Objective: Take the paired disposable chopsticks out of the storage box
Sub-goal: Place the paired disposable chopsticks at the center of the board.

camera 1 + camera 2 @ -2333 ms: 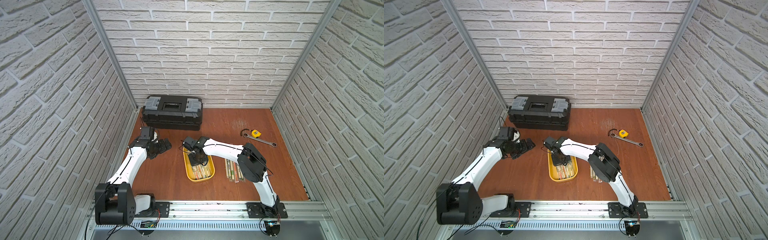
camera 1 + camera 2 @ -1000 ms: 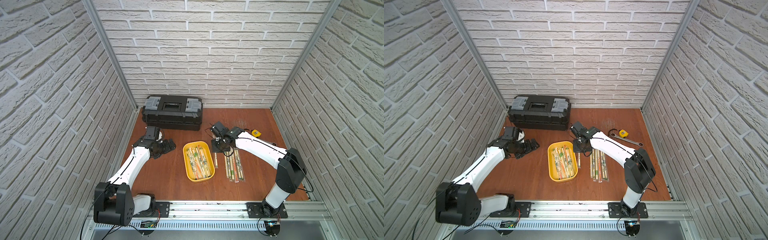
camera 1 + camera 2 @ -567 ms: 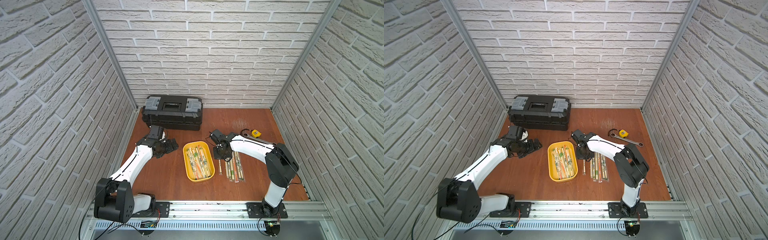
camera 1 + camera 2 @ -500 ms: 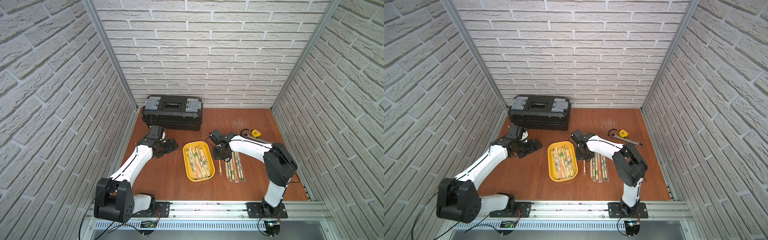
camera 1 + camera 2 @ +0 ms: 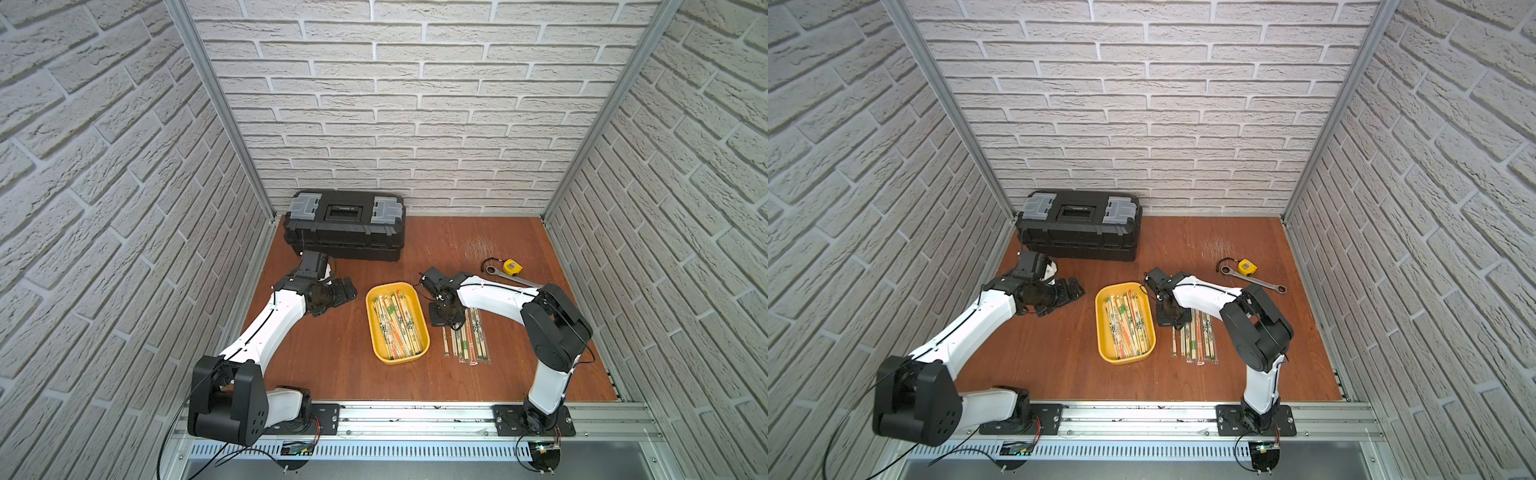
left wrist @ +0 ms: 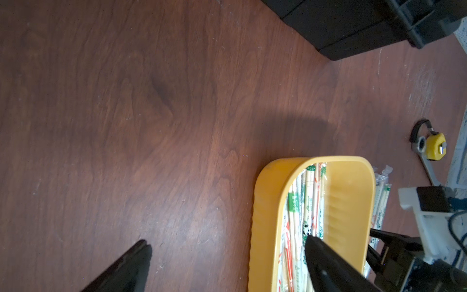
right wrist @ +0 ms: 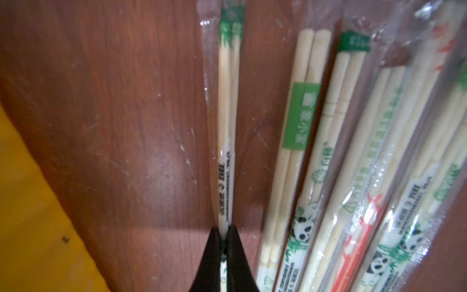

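Note:
The yellow storage box (image 5: 401, 360) (image 5: 1125, 360) sits mid-table with several sleeved paired disposable chopsticks (image 5: 395, 324) (image 6: 307, 202) lying in it. More sleeved pairs (image 5: 469, 338) (image 7: 353, 141) lie in a row on the wood just right of it. My right gripper (image 5: 448, 325) (image 7: 224, 232) is shut on the middle of one pair (image 7: 227, 113), which lies on the table at the left edge of that row. My left gripper (image 5: 347, 291) (image 6: 227, 246) hangs open and empty left of the box; in the left wrist view one finger (image 6: 326, 265) overlaps the box.
A black toolbox (image 5: 345, 226) stands against the back wall. A yellow tape measure (image 5: 512, 266) and a wrench (image 5: 517, 281) lie at the back right. The box's yellow wall (image 7: 30, 215) is close beside my right gripper.
My right gripper lifted a pair out of the box, swung right, and came down with it at the left edge of the row. My left gripper crept toward the box.

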You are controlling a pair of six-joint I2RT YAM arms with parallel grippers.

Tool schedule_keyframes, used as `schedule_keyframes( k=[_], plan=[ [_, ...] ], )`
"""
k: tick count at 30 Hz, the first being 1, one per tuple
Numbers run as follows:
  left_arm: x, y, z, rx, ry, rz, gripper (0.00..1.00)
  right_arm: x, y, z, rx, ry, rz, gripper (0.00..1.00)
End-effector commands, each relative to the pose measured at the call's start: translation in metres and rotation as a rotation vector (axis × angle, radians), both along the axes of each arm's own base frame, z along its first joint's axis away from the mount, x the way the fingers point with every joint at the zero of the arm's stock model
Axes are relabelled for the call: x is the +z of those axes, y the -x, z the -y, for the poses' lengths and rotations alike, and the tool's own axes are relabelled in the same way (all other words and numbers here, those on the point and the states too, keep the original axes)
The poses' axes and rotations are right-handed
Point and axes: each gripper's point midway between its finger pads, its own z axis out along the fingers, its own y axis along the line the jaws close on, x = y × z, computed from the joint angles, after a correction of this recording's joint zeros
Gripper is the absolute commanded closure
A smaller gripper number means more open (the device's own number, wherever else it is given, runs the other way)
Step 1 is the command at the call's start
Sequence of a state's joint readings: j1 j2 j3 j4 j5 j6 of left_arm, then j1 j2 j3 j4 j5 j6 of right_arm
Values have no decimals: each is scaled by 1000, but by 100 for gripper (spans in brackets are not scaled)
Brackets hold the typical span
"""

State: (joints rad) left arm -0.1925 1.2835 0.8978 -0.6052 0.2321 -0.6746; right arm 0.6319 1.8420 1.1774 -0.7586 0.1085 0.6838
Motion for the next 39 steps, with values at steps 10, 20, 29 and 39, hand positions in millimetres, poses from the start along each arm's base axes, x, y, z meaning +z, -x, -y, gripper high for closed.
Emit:
schedule_keyframes(
  k=[10, 20, 29, 39],
  plan=[
    [4, -6, 2, -3, -5, 28, 2, 3, 2, 15, -31, 34, 23, 98],
    [2, -6, 2, 0, -2, 24, 2, 8, 3, 19, -35, 40, 27, 98],
    [3, -6, 2, -6, -4, 32, 2, 19, 0, 19, -42, 35, 51, 77],
    [1, -4, 0, -5, -11, 31, 2, 53, -9, 6, -40, -40, 102, 77]
  ],
)
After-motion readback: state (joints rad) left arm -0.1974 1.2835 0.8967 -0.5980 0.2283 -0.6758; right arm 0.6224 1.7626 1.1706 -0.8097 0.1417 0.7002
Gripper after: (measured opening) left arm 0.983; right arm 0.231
